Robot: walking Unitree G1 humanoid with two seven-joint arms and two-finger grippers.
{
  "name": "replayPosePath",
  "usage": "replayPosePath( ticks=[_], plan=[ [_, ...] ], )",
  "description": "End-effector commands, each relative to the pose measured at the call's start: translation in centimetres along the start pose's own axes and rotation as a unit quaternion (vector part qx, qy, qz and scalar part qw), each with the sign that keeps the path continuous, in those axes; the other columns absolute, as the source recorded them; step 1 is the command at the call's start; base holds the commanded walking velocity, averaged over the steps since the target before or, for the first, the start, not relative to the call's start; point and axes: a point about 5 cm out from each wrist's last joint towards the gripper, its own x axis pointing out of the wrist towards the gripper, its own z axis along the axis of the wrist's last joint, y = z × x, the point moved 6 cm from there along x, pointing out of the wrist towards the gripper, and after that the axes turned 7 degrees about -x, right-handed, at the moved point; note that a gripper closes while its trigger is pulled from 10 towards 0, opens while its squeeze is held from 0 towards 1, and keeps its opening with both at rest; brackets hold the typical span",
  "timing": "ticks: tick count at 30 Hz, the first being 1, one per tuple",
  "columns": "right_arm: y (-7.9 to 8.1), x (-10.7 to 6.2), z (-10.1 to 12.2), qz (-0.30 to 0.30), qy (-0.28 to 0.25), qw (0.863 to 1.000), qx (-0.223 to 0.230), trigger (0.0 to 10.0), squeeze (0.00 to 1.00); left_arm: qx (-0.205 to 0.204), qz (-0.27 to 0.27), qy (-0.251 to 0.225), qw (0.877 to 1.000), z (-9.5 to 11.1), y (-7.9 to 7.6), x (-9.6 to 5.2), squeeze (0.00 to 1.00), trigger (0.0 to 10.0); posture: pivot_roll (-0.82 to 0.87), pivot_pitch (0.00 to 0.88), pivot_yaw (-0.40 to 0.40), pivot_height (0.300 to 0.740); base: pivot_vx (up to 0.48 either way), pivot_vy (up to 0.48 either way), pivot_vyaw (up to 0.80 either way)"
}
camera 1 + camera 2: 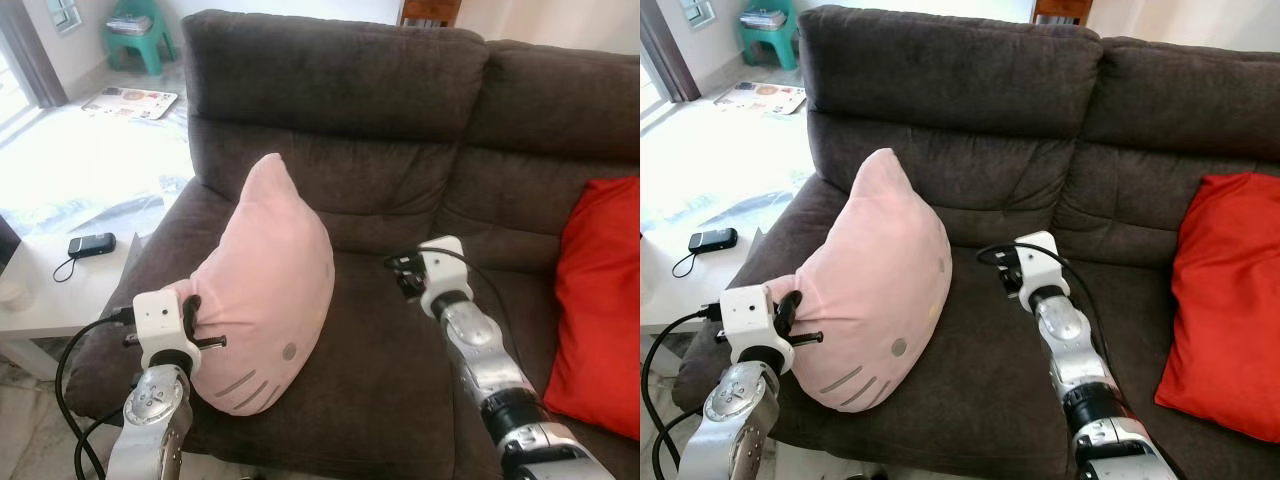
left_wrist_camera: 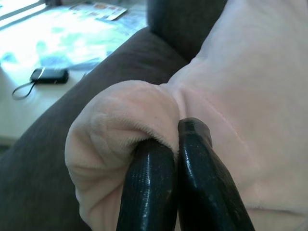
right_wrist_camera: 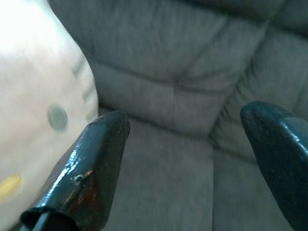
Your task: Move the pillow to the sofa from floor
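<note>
The pillow [image 1: 265, 290] is pale pink plush, cat-face shaped, with a pointed ear at the top, grey whisker marks low on its front and a small grey eye dot. It stands tilted on the left end of the sofa [image 1: 400, 130] seat, by the left armrest, its ear pointing up toward the backrest. The sofa is dark brown fabric with a tall cushioned back.

1 pink pillow [image 1: 270, 280], 1 red cushion [image 1: 600, 300], 1 sofa [image 1: 400, 110], 1 phone [image 1: 91, 244], 1 white table [image 1: 50, 295], 1 green stool [image 1: 135, 35].
</note>
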Motion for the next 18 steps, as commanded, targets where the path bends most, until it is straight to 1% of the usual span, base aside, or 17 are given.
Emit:
replayPosePath(
  ticks=[1,4,6,8,11,12,14,15,16,18],
  plan=[
    [-0.4,-0.2,-0.8,-0.013,0.011,1.000,0.007,10.0,0.00,-0.005,0.038,0.005,0.999,-0.5,1.5,-0.3,0.00,10.0,0.06,0.037,-0.030,0.740,0.000,0.000,0.00],
    [-0.3,-0.4,-1.2,-0.015,0.015,1.000,0.008,10.0,0.00,-0.004,0.047,0.001,0.999,-0.3,1.9,-0.4,0.00,10.0,0.06,0.036,-0.031,0.740,0.000,0.000,0.00],
    [-0.2,-0.5,-1.6,-0.016,0.020,1.000,0.009,10.0,0.00,-0.004,0.046,0.001,0.999,-0.4,1.8,-0.4,0.00,10.0,0.07,0.034,-0.031,0.740,0.000,0.000,0.00],
    [-0.1,-0.7,-2.3,-0.020,0.030,0.999,0.012,10.0,0.00,-0.004,0.039,0.000,0.999,-0.3,1.5,-0.3,0.00,10.0,0.07,0.034,-0.031,0.740,0.000,0.000,0.00],
    [0.1,-0.9,-2.8,-0.020,0.036,0.999,0.013,10.0,0.00,-0.005,0.024,0.002,1.000,-0.5,1.0,-0.2,0.00,10.0,0.07,0.034,-0.031,0.740,0.000,0.000,0.00],
    [0.3,-1.0,-3.1,-0.019,0.038,0.999,0.022,10.0,0.00,0.003,0.003,0.001,1.000,-0.6,0.3,0.0,0.00,10.0,0.07,0.035,-0.032,0.740,0.000,0.000,0.00],
    [0.4,-1.3,-3.6,-0.022,0.042,0.998,0.041,10.0,0.00,0.017,-0.027,-0.004,0.999,-0.7,-0.6,0.2,0.00,10.0,0.06,0.036,-0.033,0.740,0.000,0.000,0.00],
    [0.4,-1.3,-3.7,-0.022,0.042,0.998,0.046,10.0,0.00,0.019,-0.030,-0.005,0.999,-0.7,-0.7,0.2,0.00,10.0,0.06,0.036,-0.033,0.740,0.000,0.000,0.00],
    [0.4,-1.6,-4.2,-0.028,0.047,0.996,0.069,10.0,0.00,0.027,-0.040,-0.012,0.999,-0.6,-0.8,0.4,0.00,10.0,0.06,0.041,-0.034,0.740,0.000,0.000,0.00],
    [0.4,-2.0,-5.0,-0.034,0.056,0.993,0.094,10.0,0.00,0.026,-0.039,-0.017,0.999,-0.3,-0.7,0.6,0.00,10.0,0.06,0.044,-0.033,0.740,0.000,0.000,0.00]
  ],
)
